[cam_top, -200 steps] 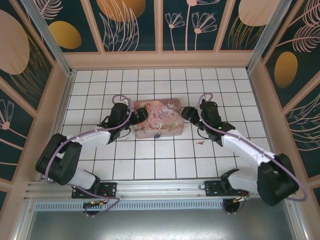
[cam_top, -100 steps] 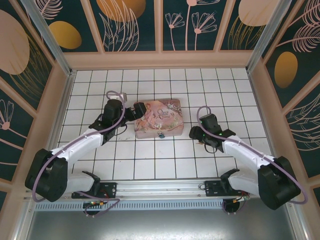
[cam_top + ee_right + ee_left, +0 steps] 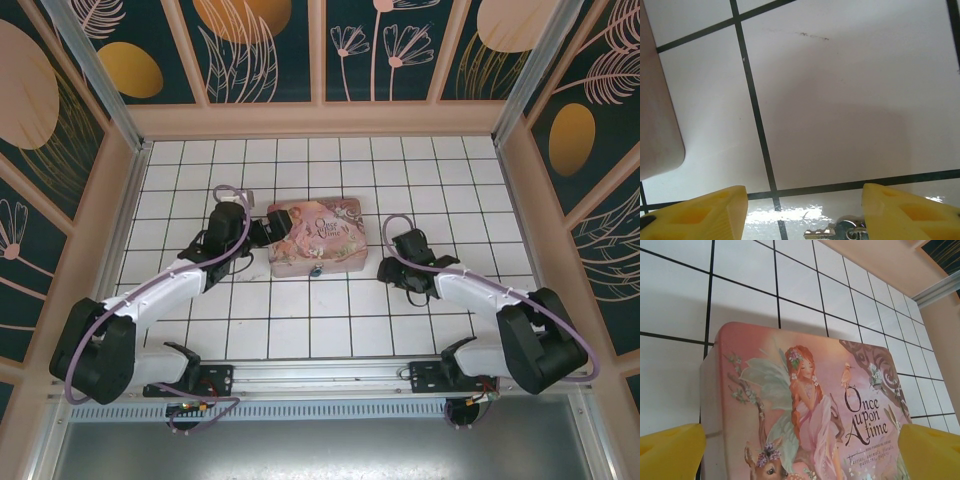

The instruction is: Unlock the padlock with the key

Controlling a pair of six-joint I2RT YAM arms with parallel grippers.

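Note:
The pink illustrated tin [image 3: 318,235] lies mid-floor, and the tiny bluish padlock [image 3: 317,270] hangs at its front edge. My left gripper [image 3: 264,233] is at the tin's left end. In the left wrist view its yellow fingertips [image 3: 670,452] stand wide open, over the near end of the tin's lid [image 3: 805,405], holding nothing. My right gripper [image 3: 397,277] points down at the tile right of the tin. In the right wrist view it [image 3: 805,215] is open. The small key [image 3: 832,232], on a ring, lies on the tile between its fingers, closer to the right one.
Wooden walls [image 3: 320,120] ring the white tiled floor [image 3: 300,320]. A corner of the tin [image 3: 657,125] shows at the left of the right wrist view. Bare tiles lie in front of the tin and behind it.
My right gripper left the tin's right end, dropped to the tile over the key, and its jaws narrowed. The left arm shifted back a little at the tin's left end.

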